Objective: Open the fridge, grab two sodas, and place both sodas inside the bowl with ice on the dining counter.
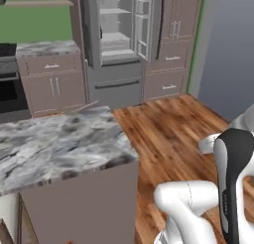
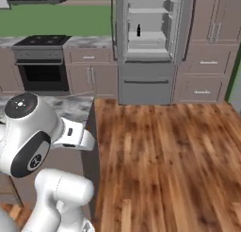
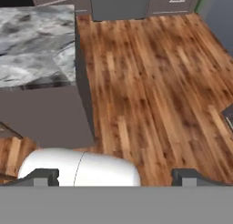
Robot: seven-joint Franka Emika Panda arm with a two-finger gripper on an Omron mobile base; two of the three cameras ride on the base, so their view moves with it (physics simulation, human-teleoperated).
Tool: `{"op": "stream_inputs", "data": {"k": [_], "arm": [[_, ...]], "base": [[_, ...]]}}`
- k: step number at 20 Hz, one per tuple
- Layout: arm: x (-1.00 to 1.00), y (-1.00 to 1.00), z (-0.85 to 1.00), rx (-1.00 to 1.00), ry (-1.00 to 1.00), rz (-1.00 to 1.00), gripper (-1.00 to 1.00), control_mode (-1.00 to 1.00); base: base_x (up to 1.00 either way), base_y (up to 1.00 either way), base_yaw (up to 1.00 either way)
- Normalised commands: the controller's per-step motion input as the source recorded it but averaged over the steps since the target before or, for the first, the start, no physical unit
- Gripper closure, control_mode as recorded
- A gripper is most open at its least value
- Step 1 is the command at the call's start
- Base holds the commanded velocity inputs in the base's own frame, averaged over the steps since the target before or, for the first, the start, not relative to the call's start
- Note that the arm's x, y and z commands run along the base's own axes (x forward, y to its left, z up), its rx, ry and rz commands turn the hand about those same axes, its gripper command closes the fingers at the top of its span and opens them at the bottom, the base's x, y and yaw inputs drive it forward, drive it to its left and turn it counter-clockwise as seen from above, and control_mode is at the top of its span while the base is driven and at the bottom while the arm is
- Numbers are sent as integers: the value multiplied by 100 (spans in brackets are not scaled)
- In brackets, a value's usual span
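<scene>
The fridge (image 1: 116,44) (image 2: 146,33) stands at the far wall with its upper doors swung open and pale shelves showing. One slim dark soda (image 2: 138,30) stands upright on a shelf inside. The marbled dining counter (image 1: 59,139) (image 2: 77,105) (image 3: 36,41) is close by, to the arm's left. In the hand view my gripper (image 3: 116,177) is open, its two fingertips (image 3: 43,176) far apart with nothing between them, looking down at the wooden floor beside the counter's end. The bowl with ice is out of view.
Wooden floor (image 3: 150,82) runs from the island to the fridge. A black stove (image 2: 42,42) sits left of the fridge among brown cabinets (image 2: 207,61). A grey wall (image 1: 233,54) bounds the right side.
</scene>
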Motion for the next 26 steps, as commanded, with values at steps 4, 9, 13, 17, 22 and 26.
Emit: {"op": "stream_inputs", "data": {"k": [4,9,13,17,22,26], "arm": [[0,0,0,0,0,0,-100,100],[0,0,0,0,0,0,-100,100],[0,0,0,0,0,0,-100,100],[0,0,0,0,0,0,-100,100],[0,0,0,0,0,0,-100,100],[0,0,0,0,0,0,-100,100]], "base": [[100,-100,5],[100,-100,8],[100,-61,11],[100,-24,15],[100,1,13],[100,-3,23]]}}
